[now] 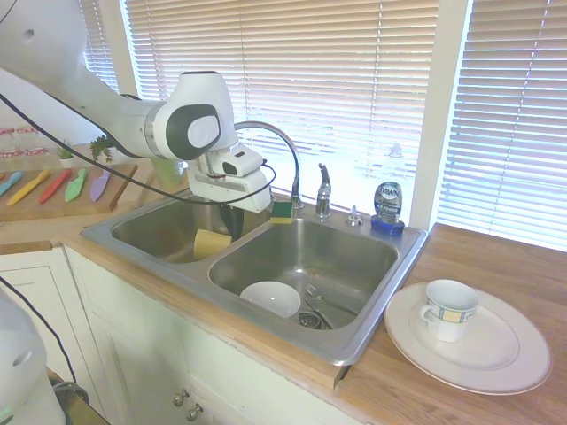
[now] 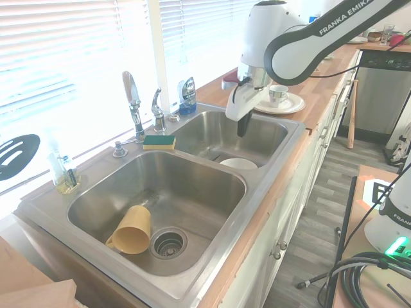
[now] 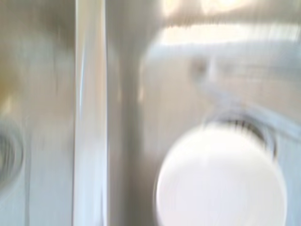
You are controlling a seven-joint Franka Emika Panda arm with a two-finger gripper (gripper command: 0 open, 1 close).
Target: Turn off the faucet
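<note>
Here, the pincer hangs over the double sink, apart from the faucet.

Nearest in the first exterior view, a white plate carrying a mug sits on the wooden countertop. In the basin just beyond lies a white bowl, blurred in the wrist view; a yellow cup lies on its side in the other basin. The pincer points down above the divider, its dark fingers looking pressed together with nothing between them. Farther back, on the sink's rear ledge, the faucet arches up, its lever handle upright beside a green-and-yellow sponge and a blue soap bottle.
</note>
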